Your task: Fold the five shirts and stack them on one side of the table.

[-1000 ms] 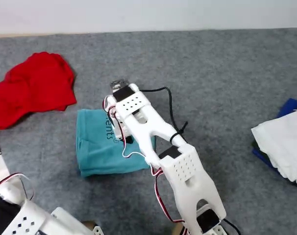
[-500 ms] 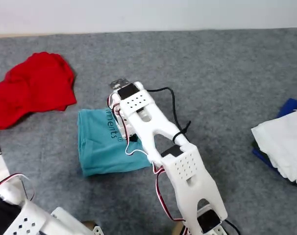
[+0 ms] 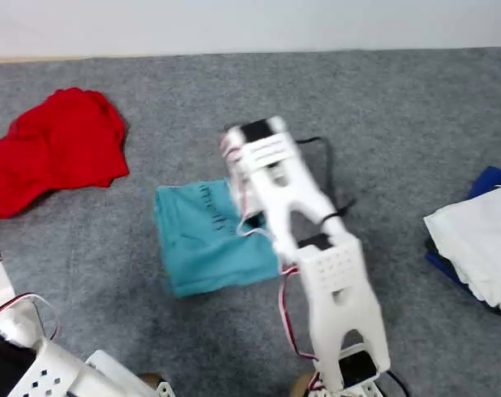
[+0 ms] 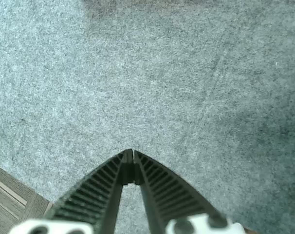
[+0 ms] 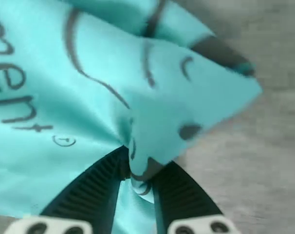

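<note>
**Holding the teal shirt (image 3: 209,248) by a pinched fold**

High view: the teal shirt lies folded into a rough square near the middle of the grey table (image 3: 399,116). The right arm (image 3: 329,273) stretches over the shirt's right edge and covers part of it. The red shirt (image 3: 56,149) is crumpled at the far left, well apart from the teal one. At the right edge a white shirt (image 3: 478,240) lies on top of a blue shirt (image 3: 492,180); both look folded. The left arm (image 3: 27,360) sits at the near left corner, away from all the cloth.

Left wrist view: the left gripper (image 4: 133,155) hangs over bare table. Its jaws are pressed together with nothing between them.

Right wrist view: the right gripper (image 5: 132,165) is clenched on a bunched fold of the teal shirt, and the cloth puckers around the fingertips.

The shirt is, I judge, light, soft and limp. It will sag and can unfold if it is lifted by one point only, and on this rough table it will catch rather than slide. A hold on a doubled edge or corner, through all layers, should keep the fold better than a single layer.
</note>
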